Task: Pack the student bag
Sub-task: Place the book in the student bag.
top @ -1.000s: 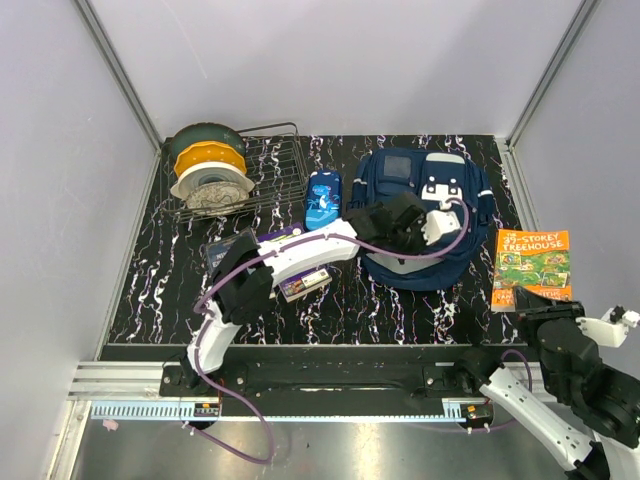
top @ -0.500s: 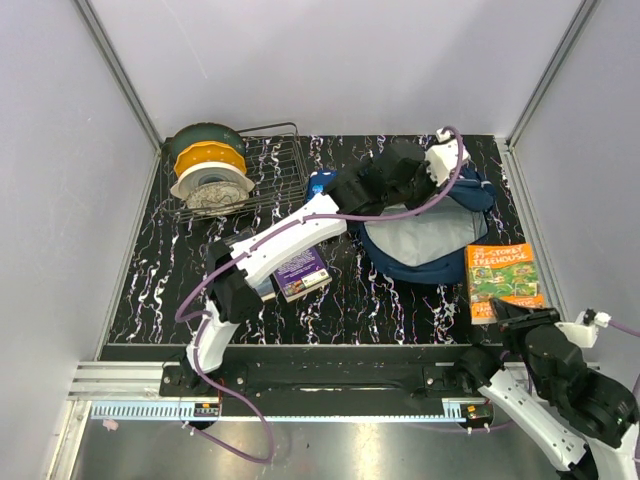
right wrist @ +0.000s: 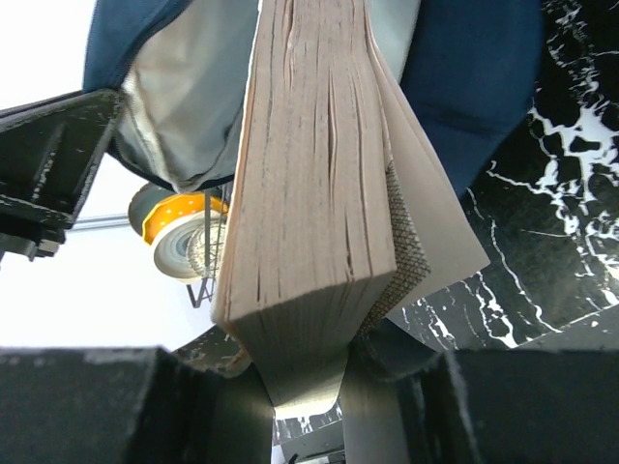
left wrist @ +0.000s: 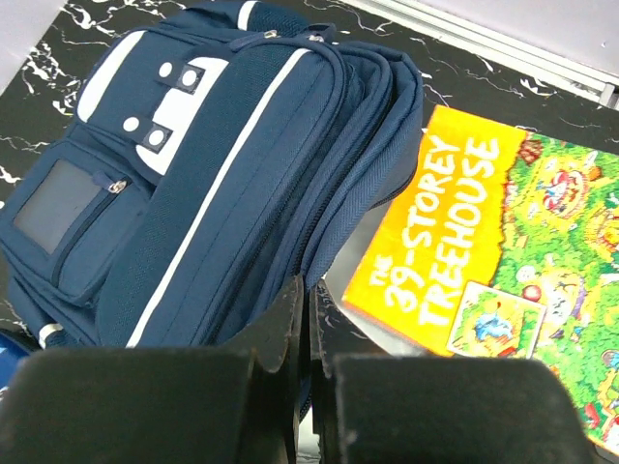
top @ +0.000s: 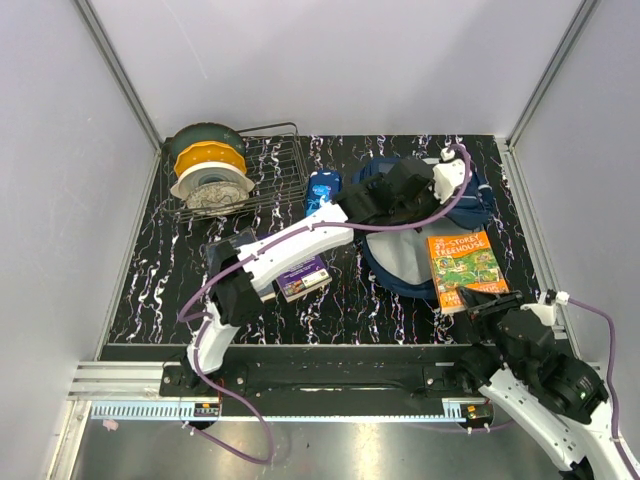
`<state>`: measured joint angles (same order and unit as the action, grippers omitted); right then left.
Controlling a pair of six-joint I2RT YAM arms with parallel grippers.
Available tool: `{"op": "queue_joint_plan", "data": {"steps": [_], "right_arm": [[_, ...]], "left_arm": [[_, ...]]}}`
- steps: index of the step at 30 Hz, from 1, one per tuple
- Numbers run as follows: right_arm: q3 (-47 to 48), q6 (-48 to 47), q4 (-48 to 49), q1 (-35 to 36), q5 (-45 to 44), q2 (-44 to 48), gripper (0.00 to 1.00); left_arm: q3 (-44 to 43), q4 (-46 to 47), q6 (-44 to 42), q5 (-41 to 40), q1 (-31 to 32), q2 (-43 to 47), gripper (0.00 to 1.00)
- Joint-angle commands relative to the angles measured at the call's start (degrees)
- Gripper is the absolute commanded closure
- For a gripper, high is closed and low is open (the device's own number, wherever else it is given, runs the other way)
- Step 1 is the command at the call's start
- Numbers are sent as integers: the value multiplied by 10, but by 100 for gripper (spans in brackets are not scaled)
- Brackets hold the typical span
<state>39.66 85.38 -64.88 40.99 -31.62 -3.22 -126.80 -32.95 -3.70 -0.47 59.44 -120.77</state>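
Now the student bag lies open right of centre on the tabletop, grey lining showing. The left end effector is pinched shut on its flap edge. The right end effector grips the 39-Storey Treehouse book by its lower edge, with the top edge over the lining. A pencil case lies just beside the bag's left edge.

The left arm is spanning from its base toward 2 o'clock in the top view, elbow low and wrist raised. The left gripper is pinching the student bag, its jaws pressed together. The right arm is pointing toward 11 o'clock. The right gripper is clamping a book between partly spread jaws.
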Motion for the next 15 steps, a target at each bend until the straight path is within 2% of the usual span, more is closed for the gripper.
{"op": "queue_joint_plan", "data": {"steps": [1, 3, 5, 10, 15], "right_arm": [[-18, 18, 103, 3, 16, -13, 100], [-56, 35, 138, 3, 30, -18, 100], [-88, 39, 172, 3, 23, -15, 100], [-85, 35, 178, 3, -23, -28, 100], [-106, 28, 236, 3, -38, -61, 100]], "left_arm": [[-6, 67, 8, -11, 17, 51, 100], [-6, 73, -20, -41, 40, 56, 100], [-6, 74, -13, -46, 49, 61, 100], [-5, 75, 26, -38, 50, 74, 100], [9, 77, 35, -28, 50, 98, 100]]}}
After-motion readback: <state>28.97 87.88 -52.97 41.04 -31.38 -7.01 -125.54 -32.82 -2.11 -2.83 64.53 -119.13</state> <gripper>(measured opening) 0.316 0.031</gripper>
